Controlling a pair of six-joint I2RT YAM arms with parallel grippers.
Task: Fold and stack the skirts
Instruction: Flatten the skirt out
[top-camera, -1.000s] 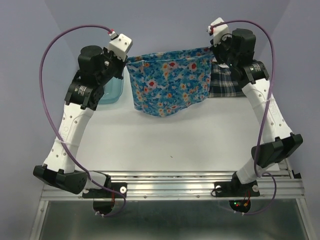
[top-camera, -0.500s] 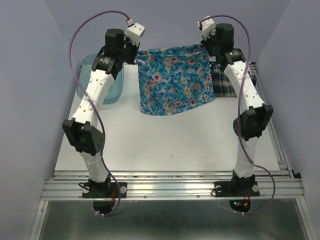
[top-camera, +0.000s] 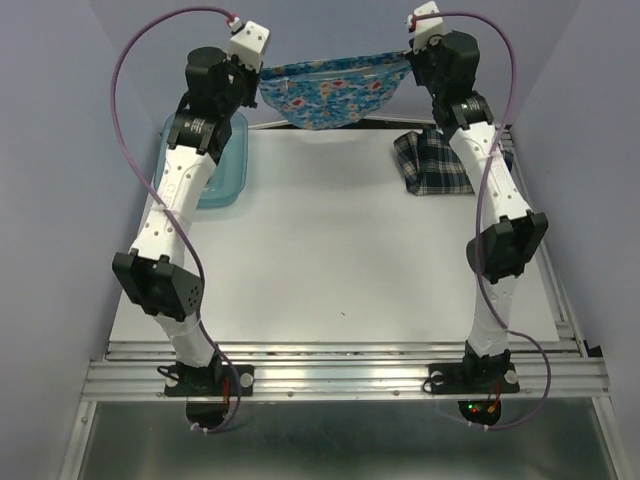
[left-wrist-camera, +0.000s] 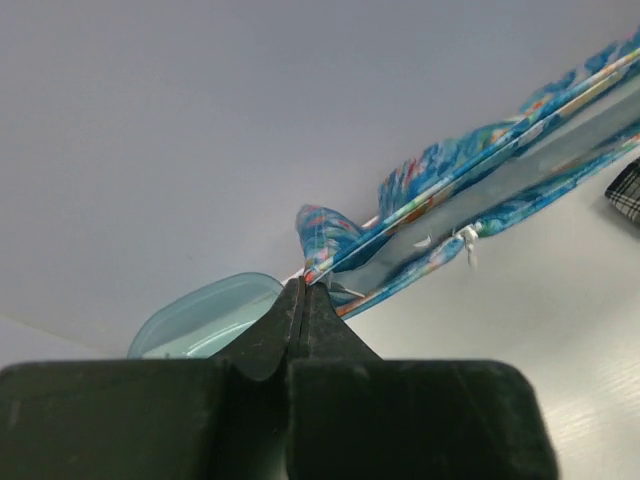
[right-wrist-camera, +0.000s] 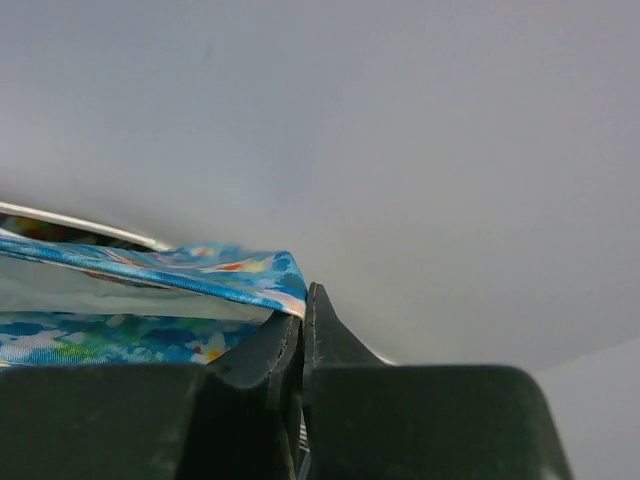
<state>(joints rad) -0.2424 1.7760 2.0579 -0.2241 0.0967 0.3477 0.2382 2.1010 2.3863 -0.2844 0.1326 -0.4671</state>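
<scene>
The bright blue flowered skirt (top-camera: 335, 90) hangs stretched in the air at the far edge of the table, held by its two top corners. My left gripper (top-camera: 262, 78) is shut on its left corner, and the pinched cloth shows in the left wrist view (left-wrist-camera: 320, 240). My right gripper (top-camera: 412, 62) is shut on its right corner, seen in the right wrist view (right-wrist-camera: 250, 270). The navy-and-white plaid skirt (top-camera: 432, 162) lies crumpled on the table at the far right, under the right arm; a bit shows in the left wrist view (left-wrist-camera: 628, 188).
A translucent teal plastic bin (top-camera: 222, 160) sits at the far left of the white table (top-camera: 330, 260), partly under the left arm, and also shows in the left wrist view (left-wrist-camera: 205, 320). Purple walls close in the back and sides.
Both arms have stretched back, carrying the flowered skirt toward the far edge. The plaid skirt, half covered before, now lies uncovered.
</scene>
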